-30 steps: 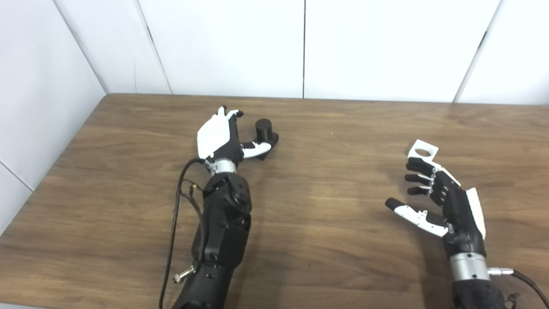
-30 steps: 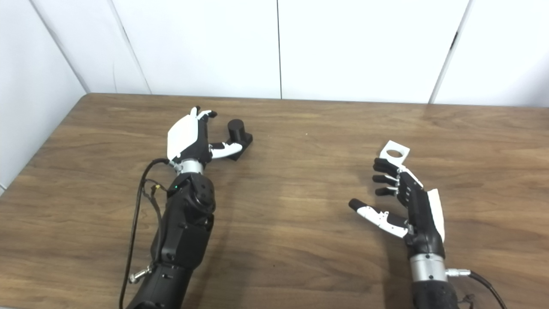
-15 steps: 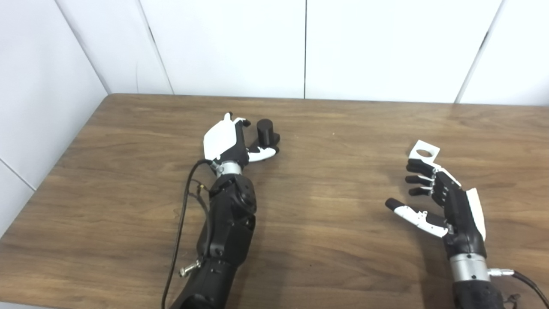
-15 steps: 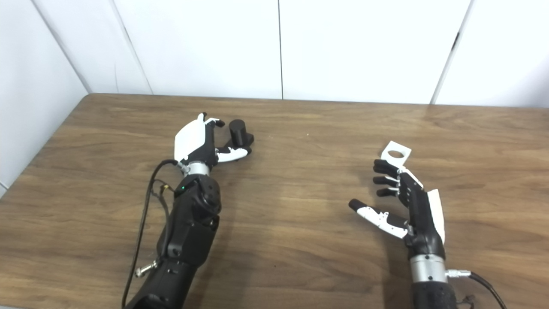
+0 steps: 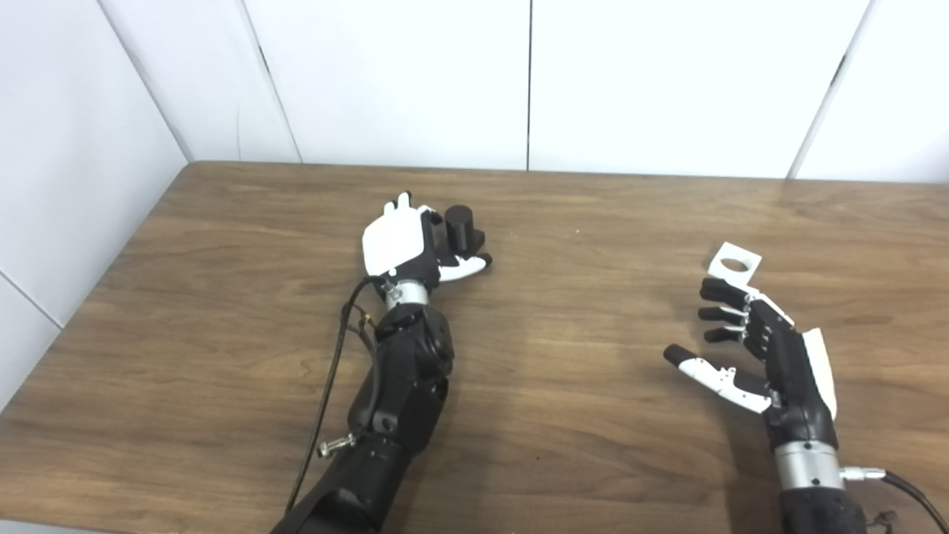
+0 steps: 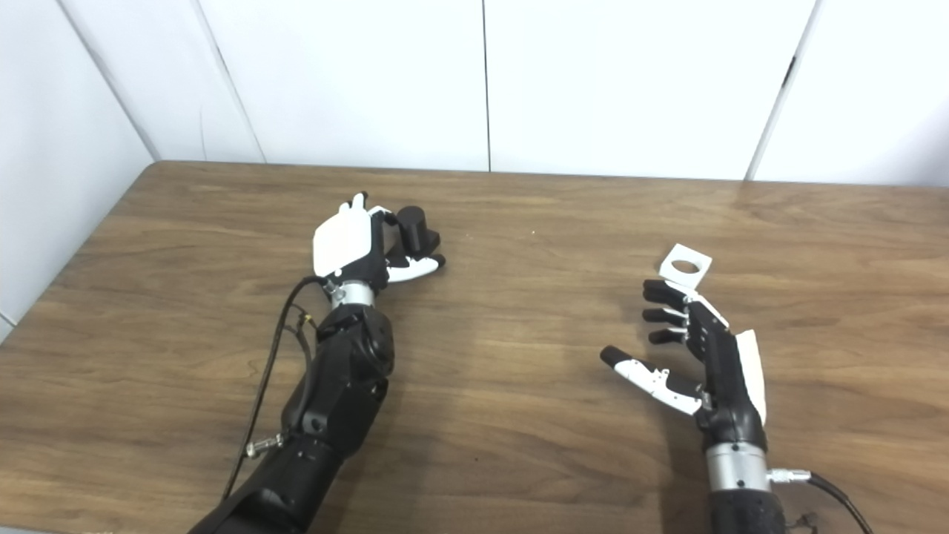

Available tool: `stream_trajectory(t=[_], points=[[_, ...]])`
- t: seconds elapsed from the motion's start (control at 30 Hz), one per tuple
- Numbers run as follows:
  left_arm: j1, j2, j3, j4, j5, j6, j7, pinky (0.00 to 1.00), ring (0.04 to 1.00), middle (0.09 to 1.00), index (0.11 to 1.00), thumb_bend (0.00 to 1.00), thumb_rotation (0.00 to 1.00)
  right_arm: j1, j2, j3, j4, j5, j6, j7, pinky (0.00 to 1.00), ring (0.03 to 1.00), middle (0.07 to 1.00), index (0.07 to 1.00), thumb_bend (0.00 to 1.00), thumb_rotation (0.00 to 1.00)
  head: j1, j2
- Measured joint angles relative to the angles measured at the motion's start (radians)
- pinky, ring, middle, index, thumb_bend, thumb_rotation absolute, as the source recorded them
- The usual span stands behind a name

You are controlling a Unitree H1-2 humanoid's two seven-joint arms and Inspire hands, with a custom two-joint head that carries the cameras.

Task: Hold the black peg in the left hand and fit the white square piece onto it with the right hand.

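The black peg point(image 5: 461, 225), a short cylinder on a square base, stands on the table at back centre-left. My left hand point(image 5: 410, 246) is against its left side. The fingers curl behind the cylinder and the thumb lies along the front of the base, so whether they grip it is unclear. The white square piece point(image 5: 734, 261), with a round hole, lies flat on the right. My right hand point(image 5: 756, 347) sits just in front of it, open with fingers spread. Its fingertips reach the piece's near edge and nothing is held.
The brown wooden table point(image 5: 563, 356) ends at white wall panels along the back and left. A black cable point(image 5: 334, 371) hangs beside my left forearm.
My left hand moved right up to the peg, and its fingers and thumb curled in around it. The right hand shifted only slightly.
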Motion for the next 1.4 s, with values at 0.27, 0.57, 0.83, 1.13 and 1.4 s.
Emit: stream_trajectory(t=[0.27, 0.57, 0.83, 1.13, 1.4], points=[[-0.010, 0.018, -0.028, -0.001, 0.011, -0.008, -0.001, 0.94, 0.927, 0.910, 0.497, 0.79, 0.30, 0.000, 0.000, -0.002, -0.002, 0.000, 0.000, 0.000, 0.56, 0.677, 0.752, 0.721, 0.64, 0.28, -0.002, 0.003], [0.002, 0.021, -0.020, -0.052, 0.182, -0.008, -0.112, 0.96, 0.899, 0.885, 0.492, 0.81, 0.38, -0.001, 0.000, -0.003, -0.002, 0.004, 0.000, 0.000, 0.56, 0.680, 0.759, 0.717, 0.63, 0.30, 0.008, 0.005], [0.042, 0.020, 0.014, -0.141, 0.329, -0.008, -0.257, 0.98, 0.886, 0.875, 0.533, 0.80, 0.37, -0.001, 0.000, -0.003, -0.002, 0.000, 0.000, 0.000, 0.56, 0.680, 0.752, 0.717, 0.63, 0.30, 0.008, 0.005], [0.071, 0.082, -0.006, -0.248, 0.124, -0.048, -0.352, 0.99, 0.907, 0.894, 0.492, 0.56, 0.10, -0.001, -0.001, -0.003, -0.004, -0.002, 0.000, 0.000, 0.56, 0.682, 0.758, 0.706, 0.60, 0.32, 0.003, 0.009], [0.111, 0.184, -0.035, -0.299, -0.210, -0.223, -0.393, 0.94, 0.915, 0.893, 0.491, 0.52, 0.08, 0.000, -0.002, -0.004, -0.007, -0.004, 0.000, 0.000, 0.56, 0.679, 0.755, 0.701, 0.61, 0.32, -0.003, 0.011]])
